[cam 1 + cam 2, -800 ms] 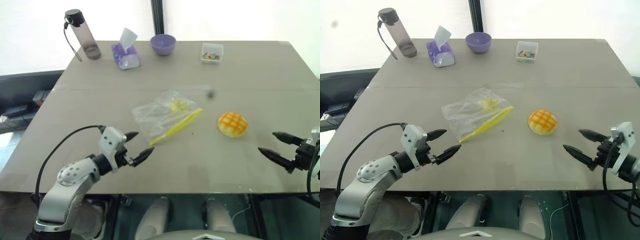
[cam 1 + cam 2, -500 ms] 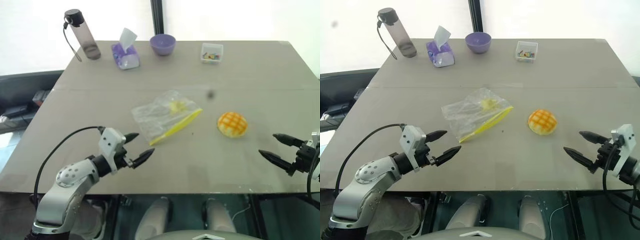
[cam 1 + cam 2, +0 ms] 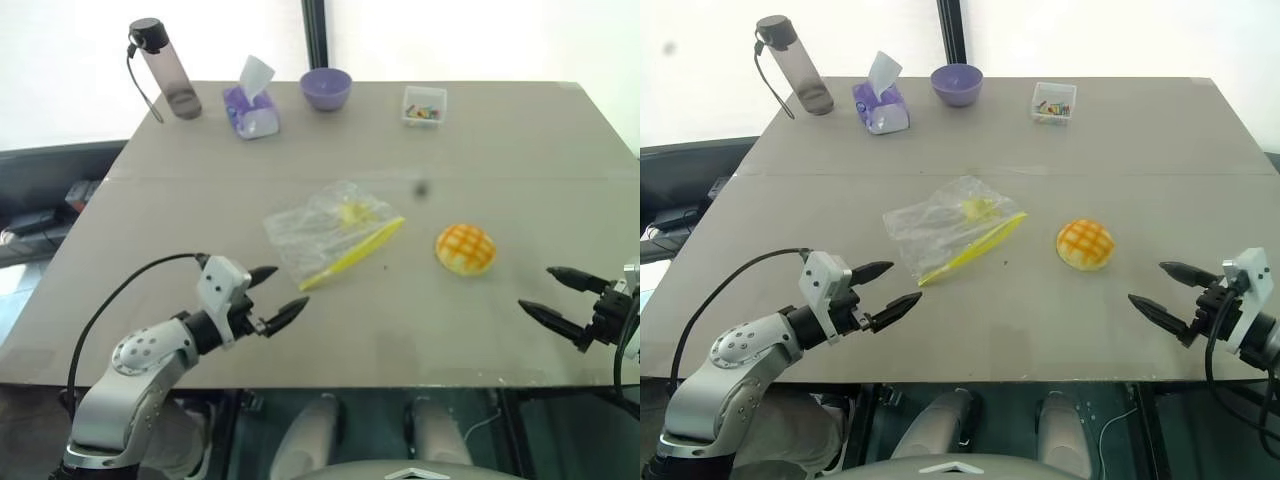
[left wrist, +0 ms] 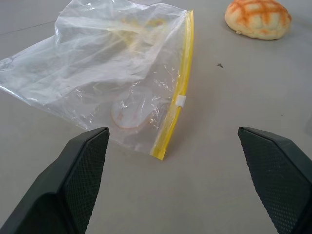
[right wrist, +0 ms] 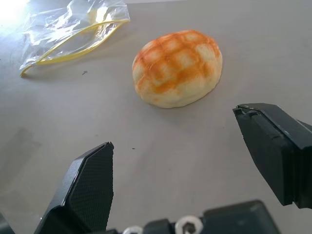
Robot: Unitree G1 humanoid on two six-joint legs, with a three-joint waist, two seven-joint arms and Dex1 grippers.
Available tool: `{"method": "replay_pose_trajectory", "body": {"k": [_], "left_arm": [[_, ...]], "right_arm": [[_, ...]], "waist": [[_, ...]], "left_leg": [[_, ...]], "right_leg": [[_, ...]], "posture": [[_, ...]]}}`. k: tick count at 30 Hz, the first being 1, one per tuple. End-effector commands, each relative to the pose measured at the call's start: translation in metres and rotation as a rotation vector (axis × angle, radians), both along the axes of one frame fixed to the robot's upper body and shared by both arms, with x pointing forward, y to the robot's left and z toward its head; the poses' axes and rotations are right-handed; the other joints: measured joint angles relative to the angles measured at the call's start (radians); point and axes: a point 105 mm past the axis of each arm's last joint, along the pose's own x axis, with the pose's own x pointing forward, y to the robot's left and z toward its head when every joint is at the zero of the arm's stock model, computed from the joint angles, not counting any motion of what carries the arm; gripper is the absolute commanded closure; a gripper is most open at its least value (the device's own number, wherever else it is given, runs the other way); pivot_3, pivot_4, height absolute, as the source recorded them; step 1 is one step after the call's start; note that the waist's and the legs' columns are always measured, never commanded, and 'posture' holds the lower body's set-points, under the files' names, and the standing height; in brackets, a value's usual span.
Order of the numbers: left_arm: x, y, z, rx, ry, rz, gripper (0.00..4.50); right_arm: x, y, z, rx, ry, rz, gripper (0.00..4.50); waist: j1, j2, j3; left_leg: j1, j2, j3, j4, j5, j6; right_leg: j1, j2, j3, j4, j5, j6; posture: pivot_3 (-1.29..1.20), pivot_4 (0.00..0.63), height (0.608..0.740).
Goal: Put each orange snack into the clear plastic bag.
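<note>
From head camera we note orange snack [image 3: 465, 248] mid-table, right of clear plastic bag [image 3: 330, 235], well apart; left gripper [image 3: 277, 293] and right gripper [image 3: 560, 295] both spread wide, empty. Left wrist view: bag flat, yellow seal strip [image 4: 178, 92] nearest; we judge film flimsy, slippery, pinch at strip. Right wrist view: snack ahead between fingers, untouched; looks soft, light; grip its sides gently.

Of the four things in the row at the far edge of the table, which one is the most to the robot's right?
The small clear box with coloured bits; the purple bowl, tissue pack and bottle stand left of it.
</note>
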Motion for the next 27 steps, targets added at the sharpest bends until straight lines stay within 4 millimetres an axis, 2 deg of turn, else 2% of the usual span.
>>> {"method": "replay_pose_trajectory", "body": {"k": [1, 5, 9, 11, 15, 19, 21, 25, 27], "left_arm": [[-0.001, -0.003, 0.011, 0.009, -0.045, -0.015, 0.04], [0.003, -0.001, 0.011, -0.006, -0.046, 0.009, 0.04], [0.014, 0.003, 0.018, -0.237, 0.04, 0.115, 0.04], [0.02, 0.008, 0.017, -0.284, 0.084, 0.153, 0.04], [0.032, 0.02, -0.007, -0.231, 0.256, 0.252, 0.04], [0.041, 0.02, -0.011, -0.316, 0.342, 0.302, 0.04], [0.046, 0.013, -0.015, -0.362, 0.392, 0.299, 0.04], [0.057, -0.017, -0.014, -0.467, 0.442, 0.235, 0.04], [0.062, -0.025, -0.019, -0.489, 0.474, 0.238, 0.04]], "right_arm": [[0.001, -0.003, 0.011, -0.031, -0.045, 0.003, 0.0], [0.0, 0.001, 0.012, -0.043, -0.056, 0.024, 0.0], [-0.001, 0.017, 0.021, -0.053, -0.089, 0.089, 0.0], [0.002, 0.028, 0.032, -0.034, -0.128, 0.116, 0.0], [0.002, 0.049, 0.05, -0.044, -0.164, 0.19, 0.0], [0.005, 0.062, 0.062, -0.059, -0.195, 0.23, 0.0], [0.006, 0.068, 0.065, -0.076, -0.209, 0.251, 0.0], [0.007, 0.078, 0.069, -0.088, -0.228, 0.287, 0.0], [0.009, 0.083, 0.071, -0.091, -0.238, 0.303, 0.0]], "waist": [[0.0, 0.0, 0.0], [0.0, 0.0, 0.0], [0.0, 0.0, 0.0], [-0.002, 0.0, 0.0], [-0.003, 0.001, 0.0], [0.002, -0.001, 0.0], [0.004, 0.0, 0.0], [0.003, 0.0, -0.001], [0.003, 0.0, -0.001]], "left_leg": [[0.0, 0.0, 0.0, 0.0, 0.0, 0.0], [0.0, 0.0, 0.0, 0.0, 0.0, 0.0], [0.0, 0.0, 0.0, 0.0, 0.0, 0.0], [0.0, 0.0, -0.001, 0.0, 0.0, 0.0], [0.001, 0.0, -0.001, 0.0, 0.0, 0.0], [0.0, 0.0, -0.001, 0.001, 0.0, 0.0], [0.0, -0.001, -0.002, 0.001, 0.0, 0.0], [0.0, -0.001, -0.002, 0.001, 0.0, 0.0], [0.0, -0.002, -0.002, 0.002, 0.0, 0.0]], "right_leg": [[0.0, 0.0, 0.0, 0.0, 0.0, 0.0], [0.0, 0.0, 0.0, 0.0, 0.0, 0.0], [0.0, 0.0, 0.0, 0.0, 0.0, 0.0], [0.0, 0.0, -0.001, 0.0, 0.0, 0.0], [0.0, 0.001, -0.001, 0.001, 0.0, 0.0], [0.0, 0.001, -0.001, 0.0, 0.0, 0.0], [0.0, 0.001, -0.001, 0.0, 0.0, 0.0], [0.001, 0.0, -0.002, 0.0, 0.0, 0.0], [0.001, 0.0, -0.002, 0.0, 0.0, 0.0]], "posture": [[0.0, 0.15, 0.74], [0.0, 0.15, 0.74], [0.0, 0.15, 0.74], [0.0, 0.15, 0.74], [0.0, 0.15, 0.74], [0.0, 0.15, 0.74], [0.0, 0.15, 0.74], [0.0, 0.15, 0.74], [0.0, 0.15, 0.74]]}}
